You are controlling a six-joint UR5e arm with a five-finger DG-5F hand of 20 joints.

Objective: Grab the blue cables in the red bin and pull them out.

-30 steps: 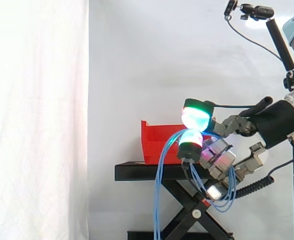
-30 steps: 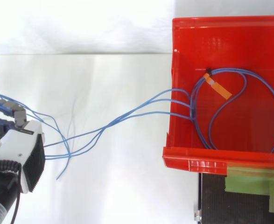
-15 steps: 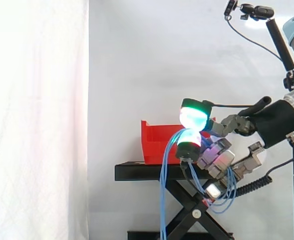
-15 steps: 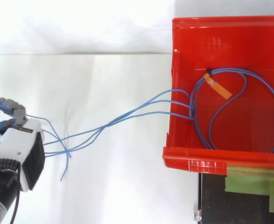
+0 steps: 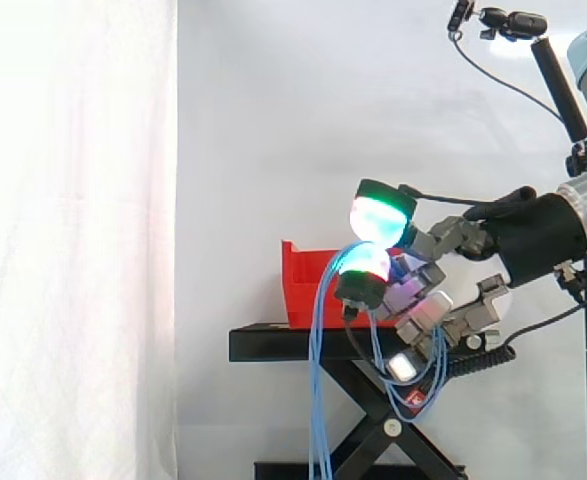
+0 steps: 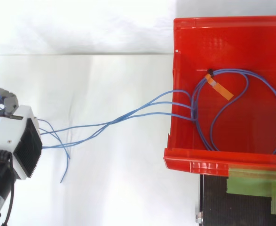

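Well apart from red bin (image 6: 213, 157), past its side wall: grips blue cables (image 6: 128, 115) in curled hand (image 5: 443, 305). Leaves main loop and orange tag (image 6: 221, 89) lying inside bin. Could slip through pads (image 5: 381, 215) under hard pull; could snag wall, drag bin.

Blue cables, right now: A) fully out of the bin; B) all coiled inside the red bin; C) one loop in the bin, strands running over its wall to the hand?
C: a loop of the blue cables lies in the red bin, and strands cross its wall to the hand, which pinches them.
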